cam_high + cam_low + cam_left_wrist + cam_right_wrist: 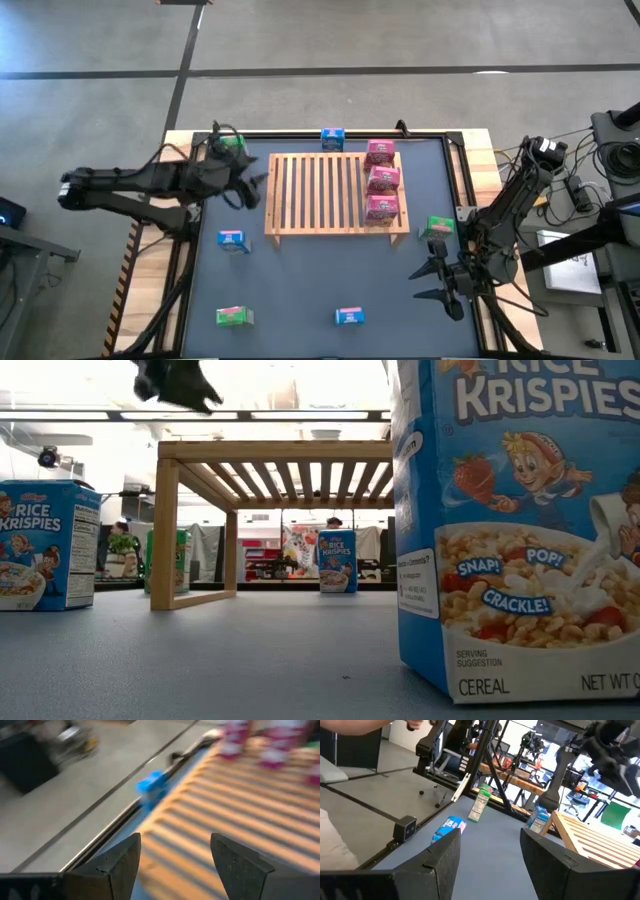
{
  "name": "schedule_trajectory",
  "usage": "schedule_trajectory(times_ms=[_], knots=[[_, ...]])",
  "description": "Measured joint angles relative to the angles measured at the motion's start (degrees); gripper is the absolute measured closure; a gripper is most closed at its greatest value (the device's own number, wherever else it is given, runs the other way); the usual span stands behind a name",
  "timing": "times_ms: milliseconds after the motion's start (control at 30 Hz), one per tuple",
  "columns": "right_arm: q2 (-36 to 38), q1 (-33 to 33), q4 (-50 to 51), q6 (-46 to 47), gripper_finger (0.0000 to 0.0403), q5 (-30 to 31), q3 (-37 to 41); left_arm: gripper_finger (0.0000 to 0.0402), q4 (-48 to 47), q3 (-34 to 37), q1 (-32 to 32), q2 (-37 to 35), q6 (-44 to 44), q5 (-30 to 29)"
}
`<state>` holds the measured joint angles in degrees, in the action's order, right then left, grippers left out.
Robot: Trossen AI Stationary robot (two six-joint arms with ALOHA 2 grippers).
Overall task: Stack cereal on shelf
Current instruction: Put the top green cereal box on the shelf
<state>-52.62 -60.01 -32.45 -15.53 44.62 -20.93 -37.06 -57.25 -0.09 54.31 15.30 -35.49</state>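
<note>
Left gripper (258,190) hovering released at the shelf's (320,195) nine o'clock edge, three pink boxes (382,180) standing on its three o'clock side (well apart from those jaws), right gripper (428,282) waiting released at five o'clock.

Under my right gripper (437,281) lies the dark table mat (300,285). Just outboard of it sit tangled cables (585,190) and a white sheet (570,262). Beyond is the grey floor (350,40), and far off possibly a person (333,521).
</note>
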Motion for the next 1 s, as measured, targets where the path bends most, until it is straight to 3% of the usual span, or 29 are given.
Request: schedule_trajectory(times_ms=[267, 467, 633, 767, 1000], knots=[[0.0, 0.0, 0.0, -0.1, 0.0209, 0.0, -0.8, 0.0178, -4.0, 0.0, 16.9, -0.9, -3.5, 1.8], [0.0, 0.0, 0.2, 0.0, 0.0209, 0.0, -0.7, 0.0172, -3.9, 0.0, 33.8, 0.8, -11.8, 15.2], [0.0, 0.0, 0.3, -0.7, 0.0209, 0.0, -0.7, 0.0143, -3.6, 0.0, 44.8, 3.4, -17.7, 24.8], [0.0, 0.0, 0.4, -4.1, 0.0209, 0.5, -1.0, 0.0113, -4.5, 0.0, 49.0, 6.7, -22.9, 27.0], [0.1, 0.0, 0.4, -8.4, 0.0209, 0.5, -2.8, 0.0087, -11.5, -3.1, 49.8, 15.1, -33.0, 27.3]])
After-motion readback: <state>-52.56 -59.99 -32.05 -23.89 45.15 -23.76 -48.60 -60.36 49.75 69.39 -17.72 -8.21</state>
